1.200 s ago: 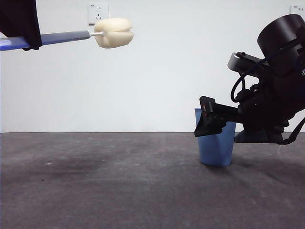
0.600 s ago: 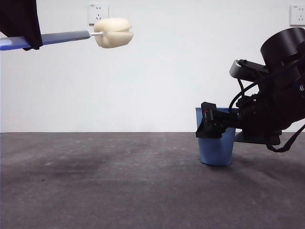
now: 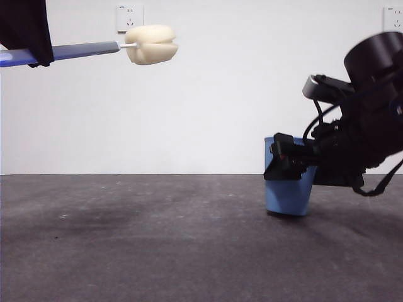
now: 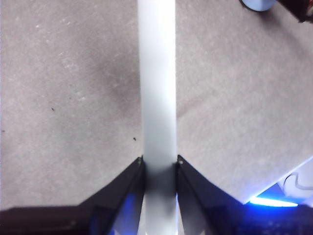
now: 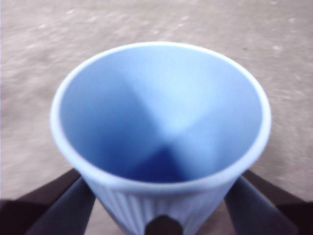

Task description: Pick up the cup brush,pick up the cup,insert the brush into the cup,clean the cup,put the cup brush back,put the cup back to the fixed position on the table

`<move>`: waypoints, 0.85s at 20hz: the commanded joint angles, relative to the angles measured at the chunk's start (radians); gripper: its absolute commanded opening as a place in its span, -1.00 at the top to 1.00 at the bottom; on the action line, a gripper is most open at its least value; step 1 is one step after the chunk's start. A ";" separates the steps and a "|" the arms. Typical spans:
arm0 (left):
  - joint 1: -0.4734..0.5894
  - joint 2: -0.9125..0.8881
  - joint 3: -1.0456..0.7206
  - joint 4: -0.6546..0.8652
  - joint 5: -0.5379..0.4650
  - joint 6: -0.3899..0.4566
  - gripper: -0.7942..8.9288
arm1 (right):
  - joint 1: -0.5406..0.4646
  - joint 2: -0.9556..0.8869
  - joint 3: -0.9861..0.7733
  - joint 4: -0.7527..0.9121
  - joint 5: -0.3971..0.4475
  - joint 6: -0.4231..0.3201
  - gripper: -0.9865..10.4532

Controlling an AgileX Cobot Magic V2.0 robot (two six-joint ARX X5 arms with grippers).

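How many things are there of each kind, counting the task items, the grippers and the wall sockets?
Cup brush: 1, held by the left gripper
Blue cup: 1, gripped by the right gripper
Grippers: 2
Wall sockets: 2, one above the brush, one at the upper edge
Total: 6

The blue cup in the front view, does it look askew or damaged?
The blue cup leans slightly, gripped by the right claw, its base apparently just off the table. No damage shows.
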 commanded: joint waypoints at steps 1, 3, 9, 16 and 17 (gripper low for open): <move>0.000 0.003 -0.006 -0.017 -0.002 0.083 0.85 | 0.035 -0.129 -0.007 -0.093 0.000 -0.067 0.86; 0.000 0.007 -0.006 -0.035 -0.008 0.160 0.85 | 0.071 -0.254 0.018 -0.323 0.013 -0.160 0.86; 0.000 0.008 -0.006 -0.097 -0.025 0.363 0.85 | 0.205 -0.387 0.179 -0.964 0.203 -0.396 0.86; -0.004 0.047 -0.006 -0.269 0.010 0.507 0.85 | 0.392 -0.386 0.284 -1.283 0.430 -0.651 0.86; -0.014 0.057 -0.006 -0.277 0.044 0.509 0.85 | 0.418 -0.386 0.284 -1.305 0.456 -0.678 0.86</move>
